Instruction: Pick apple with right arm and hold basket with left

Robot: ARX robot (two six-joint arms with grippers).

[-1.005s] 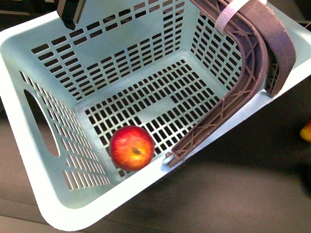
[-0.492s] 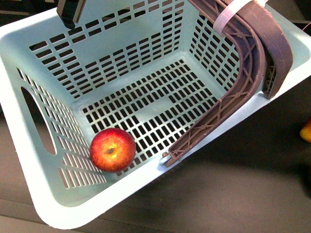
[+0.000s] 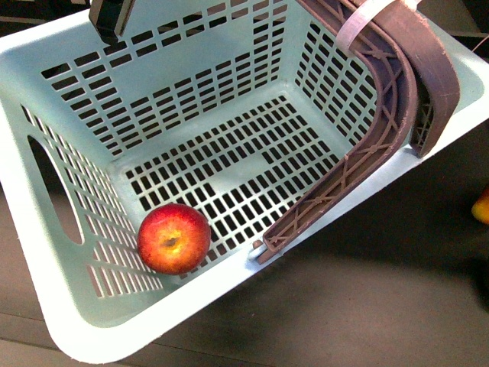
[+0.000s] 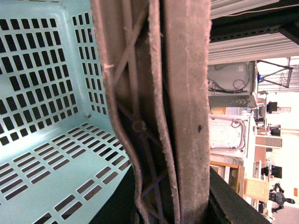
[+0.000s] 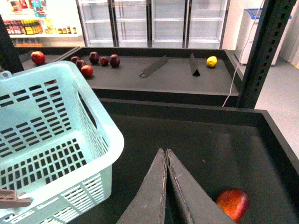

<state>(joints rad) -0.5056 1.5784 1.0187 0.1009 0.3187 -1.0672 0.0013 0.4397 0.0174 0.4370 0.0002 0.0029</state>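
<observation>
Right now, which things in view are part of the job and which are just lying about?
Job: apple; mint basket; right gripper.
Lying about: red-orange fruit outside the basket; far red fruits; yellow fruit.

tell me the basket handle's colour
Brown handle, with a white tie; front view shows it best.

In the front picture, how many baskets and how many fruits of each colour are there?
basket: 1
red apple: 1
yellow-orange fruit, cut off at the picture's edge: 1
Total: 3
</observation>
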